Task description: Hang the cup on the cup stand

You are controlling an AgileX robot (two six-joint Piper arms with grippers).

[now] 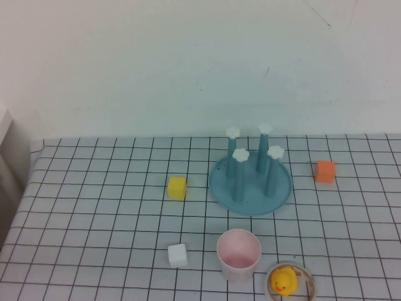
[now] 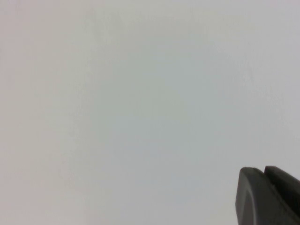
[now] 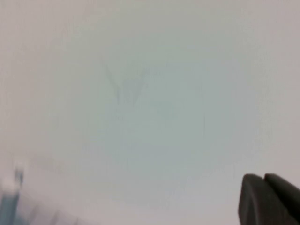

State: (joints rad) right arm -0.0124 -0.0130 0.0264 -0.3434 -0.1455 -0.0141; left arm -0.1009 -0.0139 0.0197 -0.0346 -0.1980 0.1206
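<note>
The pale pink cup (image 1: 239,254) stands upright, mouth up, near the front of the checked table. Behind it sits the cup stand (image 1: 250,182), a round teal dish with four blue pegs capped by white flowers. Neither arm shows in the high view. My left gripper (image 2: 263,172) faces a blank pale wall, its two dark fingers pressed together with nothing between them. My right gripper (image 3: 263,178) also points at the wall, shut and empty; a blurred blue peg (image 3: 14,197) of the stand shows at that view's corner.
A yellow cube (image 1: 177,187) lies left of the stand, an orange cube (image 1: 325,171) to its right, and a white cube (image 1: 178,255) left of the cup. A small ring with a yellow duck (image 1: 290,281) sits right of the cup.
</note>
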